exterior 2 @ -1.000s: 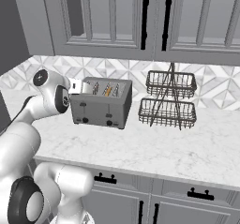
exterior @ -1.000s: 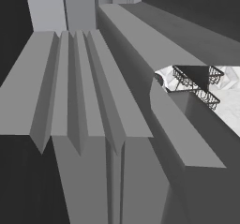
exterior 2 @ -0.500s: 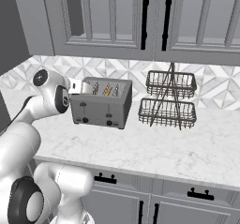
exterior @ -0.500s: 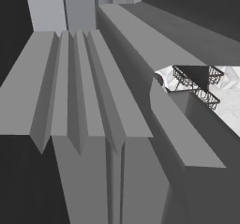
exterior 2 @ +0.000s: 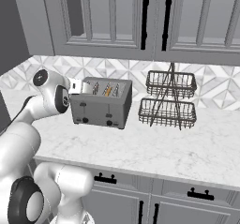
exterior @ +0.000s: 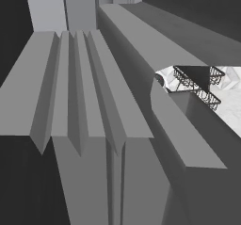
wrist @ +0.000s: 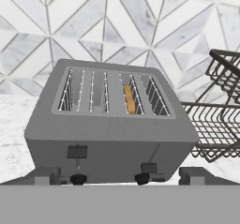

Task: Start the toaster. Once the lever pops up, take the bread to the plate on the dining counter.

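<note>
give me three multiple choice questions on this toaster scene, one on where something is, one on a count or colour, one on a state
1. Where is the wire rack as the right base view shows it?
A. right of the toaster
B. on top of the toaster
C. left of the toaster

2. How many tiers of baskets does the rack have?
A. one
B. two
C. four

3. Where is the bread now?
A. lying on the counter
B. held in the fingers
C. sitting down in a toaster slot

Answers:
1. A, the rack stands on the counter to the right of the toaster.
2. B, one basket sits above another on the same frame.
3. C, the hand view shows a tan slice inside a slot right of the toaster's middle, its top edge below the rim.
</note>
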Controlling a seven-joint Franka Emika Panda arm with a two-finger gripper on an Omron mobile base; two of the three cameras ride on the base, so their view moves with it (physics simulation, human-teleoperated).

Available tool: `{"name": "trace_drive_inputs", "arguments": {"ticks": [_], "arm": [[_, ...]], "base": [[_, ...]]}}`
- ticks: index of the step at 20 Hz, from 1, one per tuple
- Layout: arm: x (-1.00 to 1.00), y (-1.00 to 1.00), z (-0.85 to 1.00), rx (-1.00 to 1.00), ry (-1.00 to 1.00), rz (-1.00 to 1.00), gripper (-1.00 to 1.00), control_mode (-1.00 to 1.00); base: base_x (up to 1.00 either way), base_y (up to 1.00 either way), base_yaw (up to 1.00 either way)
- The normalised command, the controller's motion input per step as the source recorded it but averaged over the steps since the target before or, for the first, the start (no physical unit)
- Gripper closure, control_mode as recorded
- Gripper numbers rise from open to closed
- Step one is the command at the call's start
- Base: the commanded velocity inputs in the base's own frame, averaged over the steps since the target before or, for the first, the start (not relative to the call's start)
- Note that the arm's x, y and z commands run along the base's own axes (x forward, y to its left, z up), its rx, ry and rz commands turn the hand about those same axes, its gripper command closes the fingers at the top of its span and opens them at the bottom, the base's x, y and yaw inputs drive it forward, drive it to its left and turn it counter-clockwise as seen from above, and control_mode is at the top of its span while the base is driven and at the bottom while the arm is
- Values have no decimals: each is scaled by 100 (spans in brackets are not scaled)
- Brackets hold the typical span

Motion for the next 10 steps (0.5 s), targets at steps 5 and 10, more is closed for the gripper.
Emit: {"name": "trace_drive_inputs", "arguments": {"ticks": [5,10], "arm": [[0,0,0,0,0,0,-100,-100],[0,0,0,0,0,0,-100,-100]], "base": [[0,0,0],[0,0,0]]}}
